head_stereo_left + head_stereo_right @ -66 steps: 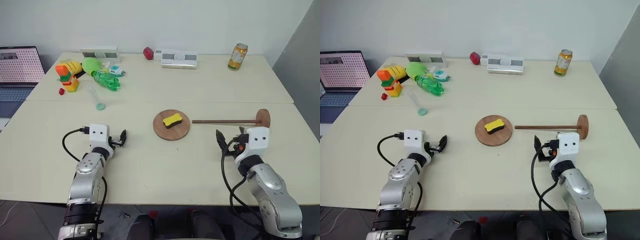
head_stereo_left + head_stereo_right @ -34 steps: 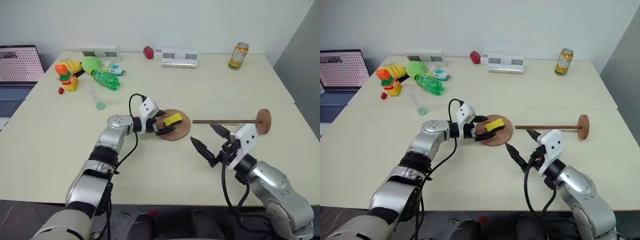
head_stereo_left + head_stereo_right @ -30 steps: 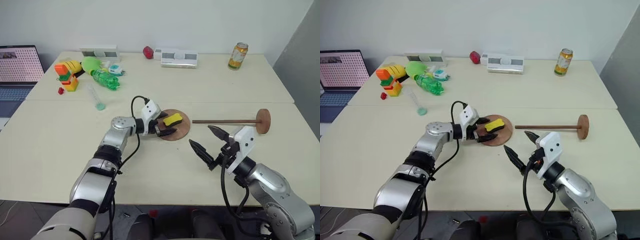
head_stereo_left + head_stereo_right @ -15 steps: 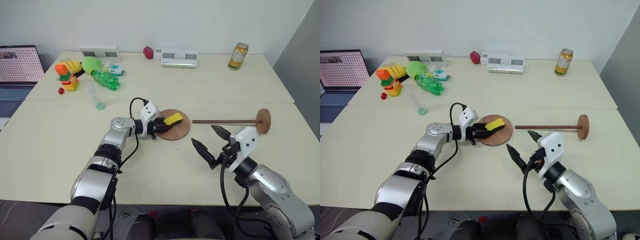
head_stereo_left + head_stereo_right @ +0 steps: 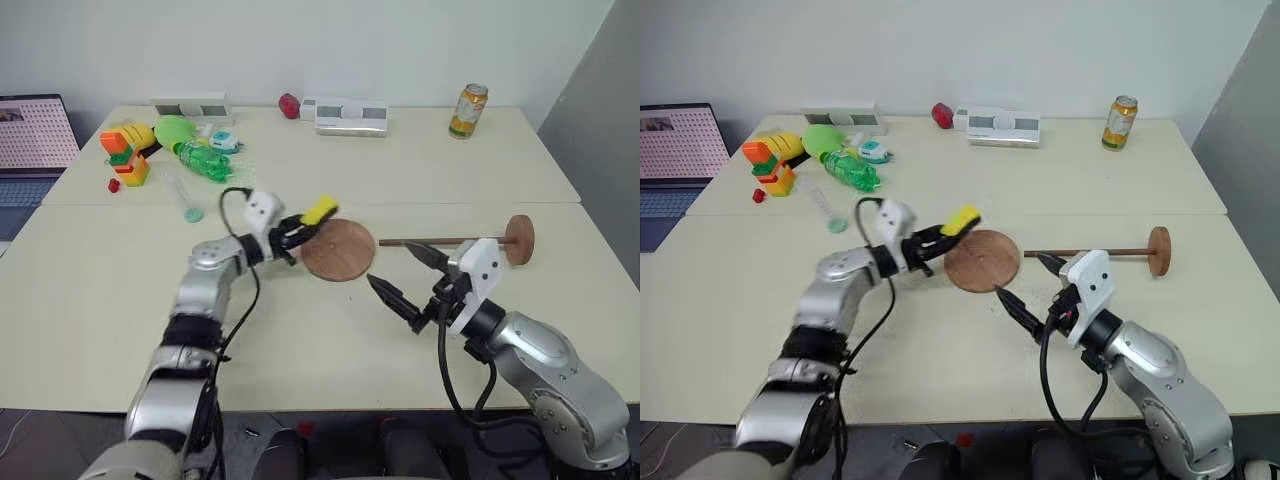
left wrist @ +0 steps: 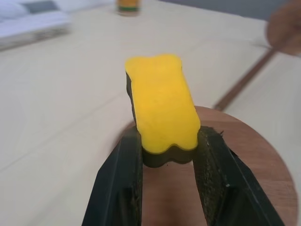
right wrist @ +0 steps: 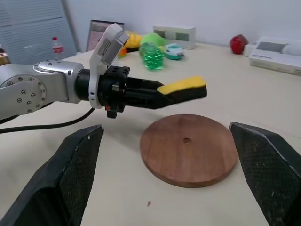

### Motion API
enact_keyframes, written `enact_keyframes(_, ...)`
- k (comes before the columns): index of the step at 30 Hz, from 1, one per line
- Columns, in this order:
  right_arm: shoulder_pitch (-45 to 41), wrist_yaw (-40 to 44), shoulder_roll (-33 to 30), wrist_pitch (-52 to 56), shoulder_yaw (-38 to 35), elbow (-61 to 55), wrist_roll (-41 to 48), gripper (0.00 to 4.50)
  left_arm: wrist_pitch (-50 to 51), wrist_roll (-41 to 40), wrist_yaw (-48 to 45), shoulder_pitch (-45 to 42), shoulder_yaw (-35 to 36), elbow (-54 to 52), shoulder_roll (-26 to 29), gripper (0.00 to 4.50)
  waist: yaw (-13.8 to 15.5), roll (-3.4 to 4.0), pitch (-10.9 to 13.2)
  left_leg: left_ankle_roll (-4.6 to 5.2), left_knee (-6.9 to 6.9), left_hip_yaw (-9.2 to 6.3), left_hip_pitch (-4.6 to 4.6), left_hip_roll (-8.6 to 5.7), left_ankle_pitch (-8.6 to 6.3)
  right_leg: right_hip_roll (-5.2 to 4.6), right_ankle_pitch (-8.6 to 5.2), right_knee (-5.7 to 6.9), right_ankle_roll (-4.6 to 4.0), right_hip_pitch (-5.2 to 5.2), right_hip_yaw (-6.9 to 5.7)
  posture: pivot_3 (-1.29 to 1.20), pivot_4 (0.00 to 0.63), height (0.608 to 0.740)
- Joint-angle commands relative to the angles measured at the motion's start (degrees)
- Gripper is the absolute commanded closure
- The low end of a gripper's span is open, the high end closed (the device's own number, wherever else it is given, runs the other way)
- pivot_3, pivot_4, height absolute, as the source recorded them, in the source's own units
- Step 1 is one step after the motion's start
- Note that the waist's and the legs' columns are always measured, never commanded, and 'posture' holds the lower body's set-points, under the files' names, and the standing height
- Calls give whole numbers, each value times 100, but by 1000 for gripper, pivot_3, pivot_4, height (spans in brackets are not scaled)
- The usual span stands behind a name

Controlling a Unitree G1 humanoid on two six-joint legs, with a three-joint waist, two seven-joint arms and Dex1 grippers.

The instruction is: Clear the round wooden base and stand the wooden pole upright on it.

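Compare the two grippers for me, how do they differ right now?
The left gripper is shut on the yellow sponge; the right gripper stands wide open and holds nothing. The left gripper holds its load in the air at the far left edge of the round wooden base; the right gripper sits near the base's other side, close to the bare end of the wooden pole. Both have two black fingers and reach toward the base.

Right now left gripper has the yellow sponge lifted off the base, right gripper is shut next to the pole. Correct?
Not quite. The right gripper is open, its fingers spread wide, as the left eye view shows. The rest holds: the left gripper is shut on the yellow sponge, held above the base, and the pole lies on the table beside the right gripper.
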Motion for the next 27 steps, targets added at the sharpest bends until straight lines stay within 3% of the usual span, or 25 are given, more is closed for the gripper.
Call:
enact_keyframes(1,-400,427,-161,-19,-100,259,311,0,-65,281,1265,1262,624,-1702,20,3361,-2,0,0,0,0,1,3,1,0,-2,0,0,0,2,7,0,150,740)
enact_keyframes(3,-580,594,-213,-41,-92,481,371,0,-345,667,1937,1900,831,-2031,-26,3361,26,-1,-1,1,-3,4,12,1,0,-7,0,-3,0,6,12,0,150,740)
enact_keyframes(6,-761,806,-235,-90,10,711,407,0,-73,625,3142,2152,1502,-2099,-350,3361,174,-4,1,18,-1,2,12,-2,-10,-8,0,-2,0,9,0,0,150,740)
enact_keyframes(12,-1082,1041,-171,-74,265,917,476,0,161,485,4092,1675,2054,-1552,-283,3361,332,-16,-7,19,9,11,4,-9,-11,-10,0,-5,0,15,-12,0,150,740)
enact_keyframes(15,-1180,1097,-159,-72,306,973,483,0,191,311,4067,929,2191,-651,46,3361,333,-21,-10,18,10,13,1,-10,-10,-10,1,-6,0,15,-20,0,150,740)
enact_keyframes(19,-1192,1062,-166,-73,282,962,455,0,15,217,4500,-469,2475,1632,695,3361,295,-28,-12,17,9,10,1,-9,-10,-3,1,-1,-1,10,-26,0,150,740)
enact_keyframes(23,-1083,954,-204,-19,189,844,458,0,-453,258,4523,-1072,2372,2924,1025,3361,161,-28,-12,-1,0,18,2,-12,0,-7,1,-6,0,5,-16,0,150,740)
enact_keyframes(24,-1034,919,-216,-8,164,801,462,0,-596,297,4464,-1153,2297,3117,1083,2705,151,-28,-12,-1,-1,17,1,-11,1,-8,1,-7,0,3,-16,0,150,740)
enact_keyframes(27,-907,808,-211,25,116,680,485,0,-919,328,4308,-1297,2157,3487,1180,2080,140,-28,-11,-3,-2,15,-3,-8,1,-6,1,-4,0,-5,-19,0,150,740)
